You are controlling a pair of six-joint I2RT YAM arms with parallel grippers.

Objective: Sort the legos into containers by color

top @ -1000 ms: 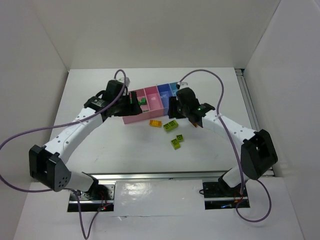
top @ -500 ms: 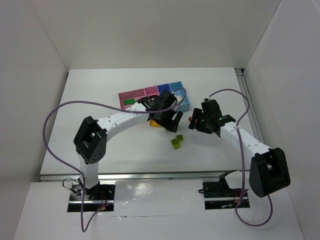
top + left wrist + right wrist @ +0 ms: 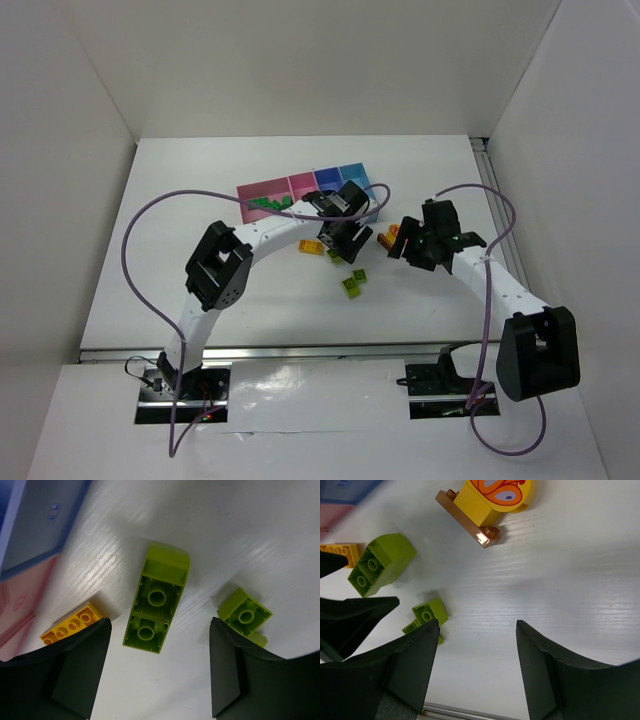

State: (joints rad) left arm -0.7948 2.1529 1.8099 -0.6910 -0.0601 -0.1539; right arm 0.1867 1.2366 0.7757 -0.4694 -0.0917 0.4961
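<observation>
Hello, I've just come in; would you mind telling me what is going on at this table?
Two arms are sorting legos into a row of bins. The left end effector hovers open over an upturned lime-green brick, beside an orange-yellow brick. The right end effector is open and empty near the brown-orange piece. Dark green bricks lie in the wide pink bin.

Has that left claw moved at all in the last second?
Yes. The left gripper has swung to the right and toward the near edge of the table, now close behind the pair of lime-green bricks, which lie where they did.
</observation>
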